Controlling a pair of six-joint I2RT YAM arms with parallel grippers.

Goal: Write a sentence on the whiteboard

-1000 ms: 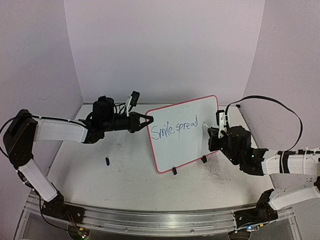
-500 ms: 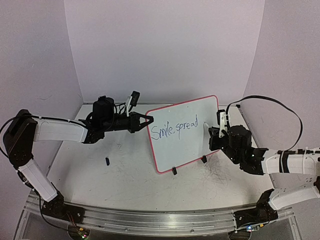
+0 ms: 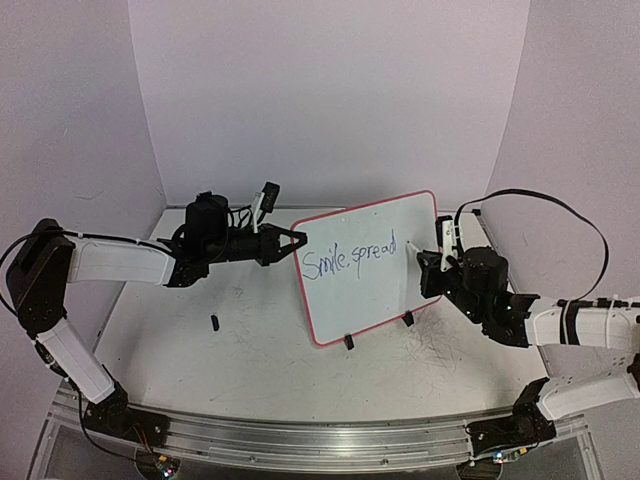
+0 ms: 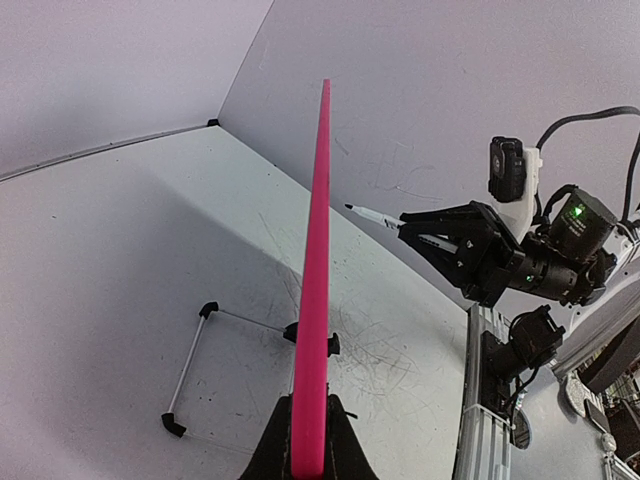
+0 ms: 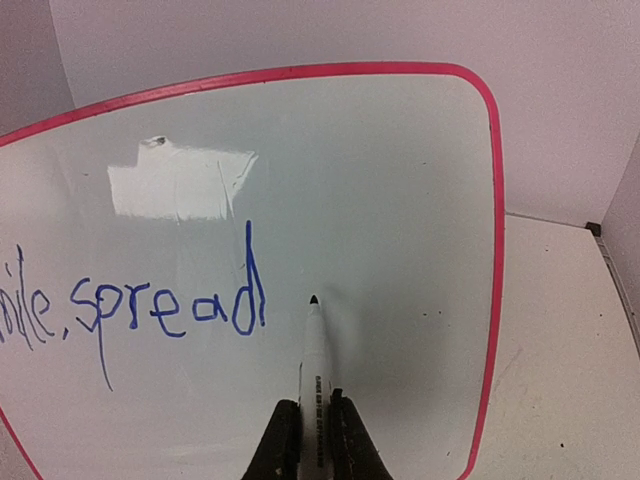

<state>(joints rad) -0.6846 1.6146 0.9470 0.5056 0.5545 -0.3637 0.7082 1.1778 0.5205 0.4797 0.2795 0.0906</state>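
Pink-rimmed whiteboard [image 3: 365, 270] tight in left hand [image 3: 298, 240], marker [image 5: 315, 365] tight in right hand [image 5: 312, 432], small dark piece [image 3: 214, 322] loose on tabletop [image 3: 260, 365].

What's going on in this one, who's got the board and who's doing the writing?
The left gripper is clamped on the left edge of the whiteboard, which stands on the table. The right gripper holds a marker, its tip pointed at the board just right of the blue writing, which reads "Smile, spread" so far. In the left wrist view the tip seems to be just off the surface.
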